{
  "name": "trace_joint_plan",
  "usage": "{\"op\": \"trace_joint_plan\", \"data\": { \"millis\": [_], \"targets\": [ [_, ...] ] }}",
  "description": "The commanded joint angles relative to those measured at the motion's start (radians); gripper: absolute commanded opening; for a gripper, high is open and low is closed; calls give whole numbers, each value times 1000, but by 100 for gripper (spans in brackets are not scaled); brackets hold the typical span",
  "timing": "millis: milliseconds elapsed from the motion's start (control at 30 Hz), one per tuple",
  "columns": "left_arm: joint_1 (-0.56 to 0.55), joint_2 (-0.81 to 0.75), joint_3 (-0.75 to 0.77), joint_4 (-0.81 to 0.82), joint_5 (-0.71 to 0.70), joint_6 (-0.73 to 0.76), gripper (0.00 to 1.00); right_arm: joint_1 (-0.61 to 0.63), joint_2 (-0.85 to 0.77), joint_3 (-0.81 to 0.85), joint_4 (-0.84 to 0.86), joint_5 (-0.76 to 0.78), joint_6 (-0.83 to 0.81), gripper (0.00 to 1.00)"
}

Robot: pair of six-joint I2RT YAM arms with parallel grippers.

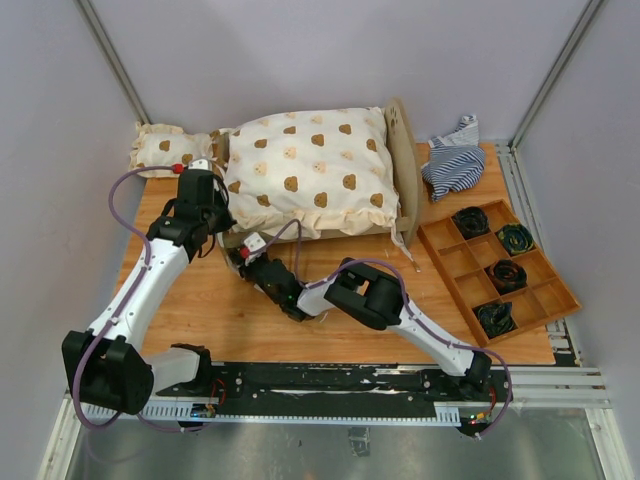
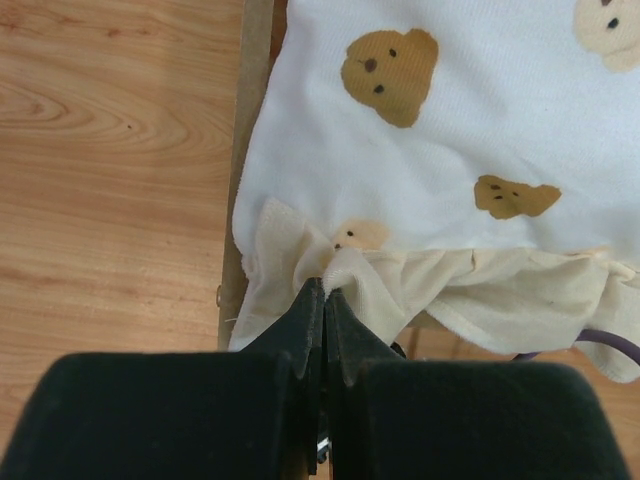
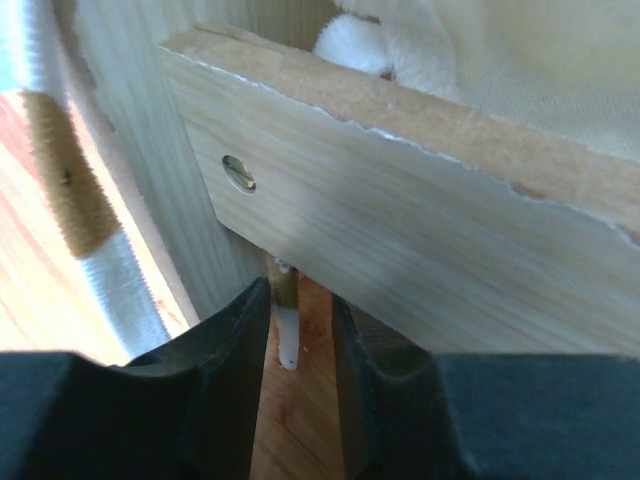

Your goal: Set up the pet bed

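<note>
Right wrist view: the right claw (image 3: 298, 300) is spread astride the hanging end of a bear-print fabric tie, with the bed (image 3: 420, 230) rail just above its tips. The left claw (image 2: 325, 295) pinches the cushion (image 2: 450, 130) frill. The bed looks stiff and light; grip its rail.

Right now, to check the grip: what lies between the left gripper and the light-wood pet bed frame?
The cream frill of the bear-print cushion, pinched in the shut left gripper; left wrist view shows it.
</note>
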Motion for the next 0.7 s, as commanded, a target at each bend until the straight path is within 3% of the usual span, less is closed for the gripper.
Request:
{"op": "trace_joint_plan", "data": {
  "millis": [0,133,300,467,533,667],
  "targets": [
    [8,1,-4,15,7,-10,0,-13,17,49,-129,87,85,27],
    [11,-1,-11,10,2,-12,0,-14,10,38,-138,116,59,2],
    [21,-2,-5,4,7,-13,0,-12,-71,-98,9,16,-7,0],
    [31,-18,3,-5,10,-16,2,-7,-241,-361,123,-118,-24,0],
    [34,-27,-2,-9,16,-22,10,-4,-311,-451,146,-162,-12,0],
    [39,-57,-14,-25,25,-43,39,0,-435,-581,125,-252,26,0]
  ]
}}
